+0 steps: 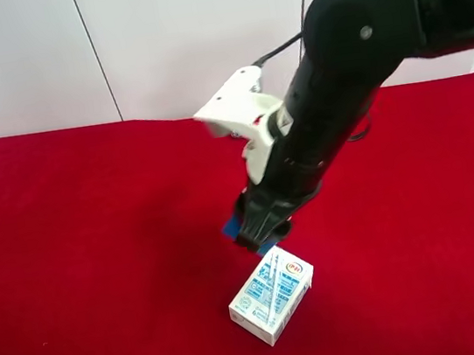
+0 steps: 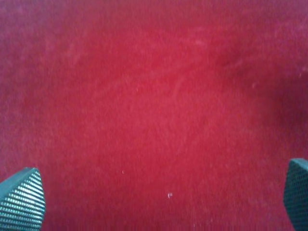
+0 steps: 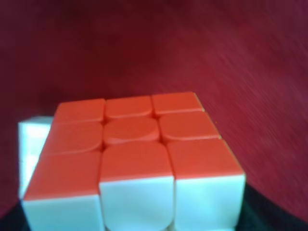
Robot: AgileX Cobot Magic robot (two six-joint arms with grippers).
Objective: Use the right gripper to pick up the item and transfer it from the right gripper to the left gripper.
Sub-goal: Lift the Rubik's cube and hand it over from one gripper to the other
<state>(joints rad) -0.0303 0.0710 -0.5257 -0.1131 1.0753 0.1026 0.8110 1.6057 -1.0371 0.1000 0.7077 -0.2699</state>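
Beside the carton point(image 1: 272, 303), the item point(image 3: 132, 144) sits at the right gripper point(image 1: 260, 227), which is closed; probably light, stiff and slick, it wants pinching across opposite flat faces, while the left gripper point(image 2: 160, 197) gapes empty.

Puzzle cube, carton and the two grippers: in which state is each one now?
right gripper, down around the puzzle cube; jaws closed.
puzzle cube, between those jaws; lifted or not is unclear.
left gripper, jaws wide open, empty, over red cloth.
carton, lying flat on the cloth.
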